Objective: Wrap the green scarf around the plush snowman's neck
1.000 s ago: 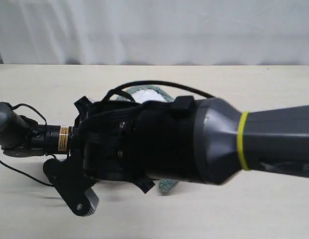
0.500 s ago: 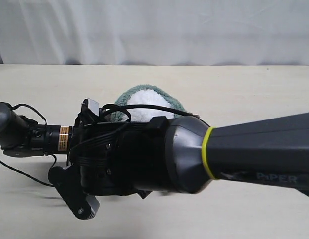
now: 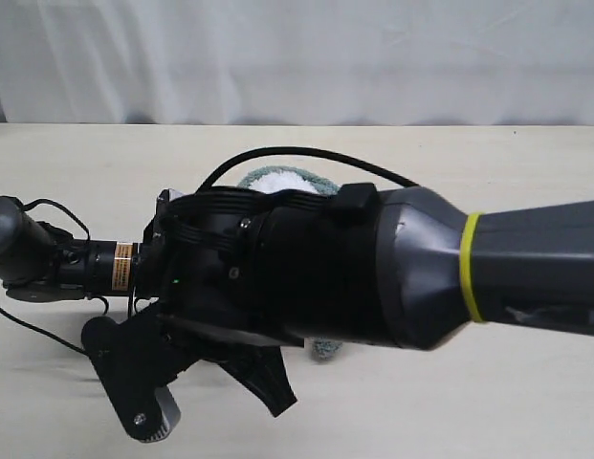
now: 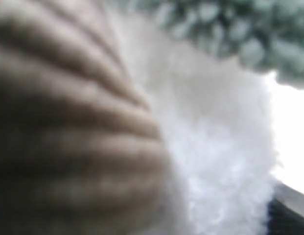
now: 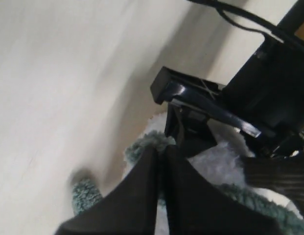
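The plush snowman [image 3: 280, 180] shows only as a white top behind my right arm [image 3: 373, 277], with the green scarf [image 3: 241, 180] along its edge and a scarf end [image 3: 325, 348] below the arm. In the right wrist view my right gripper [image 5: 161, 149] is shut, tips at a fold of the green scarf [image 5: 141, 143] on the white plush [image 5: 215, 161]. The left gripper [image 5: 203, 105] presses in from the other side; how its jaws stand is hidden. The left wrist view is filled by a blurred brown twig arm [image 4: 68, 122], white plush [image 4: 215, 147] and scarf [image 4: 249, 34].
The left arm [image 3: 48, 260] lies along the cream table [image 3: 488, 411] at the left, with a cable trailing from it. A white curtain [image 3: 297, 57] backs the table. A loose scarf end [image 5: 85, 196] rests on the table.
My right arm has swung back over the snowman and covers more of it than half a second ago. The scarf end below the arm shows again.
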